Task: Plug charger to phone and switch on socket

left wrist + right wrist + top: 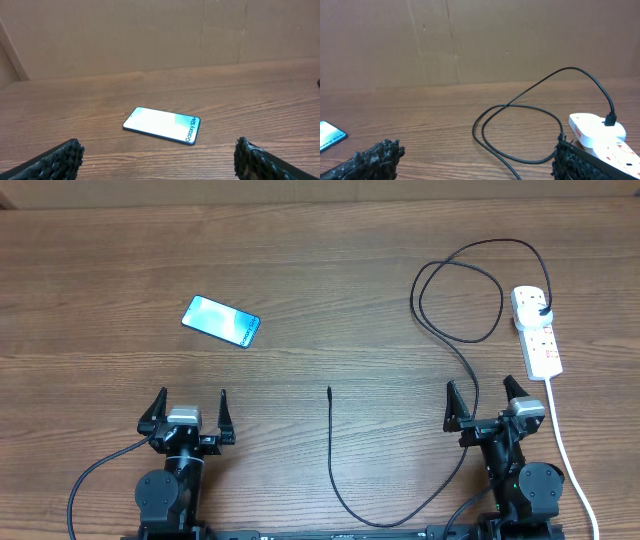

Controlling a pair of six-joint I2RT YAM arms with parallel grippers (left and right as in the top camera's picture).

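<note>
The phone [221, 321] lies flat on the wooden table at the left, its light blue screen lit; it also shows ahead of my left gripper [159, 152] as the phone [162, 125]. My left gripper [192, 407] is open and empty, well short of it. The charger cable [331, 450] runs from its free tip [329, 390] near the table's middle, loops at the right [517, 132], and its black plug [543, 311] sits in the white socket [538, 330]. My right gripper [483, 402] is open beside the socket [597, 131], holding nothing.
The socket's white cord [566, 450] trails down the right side past my right arm. A brown cardboard wall [150, 35] stands behind the table's far edge.
</note>
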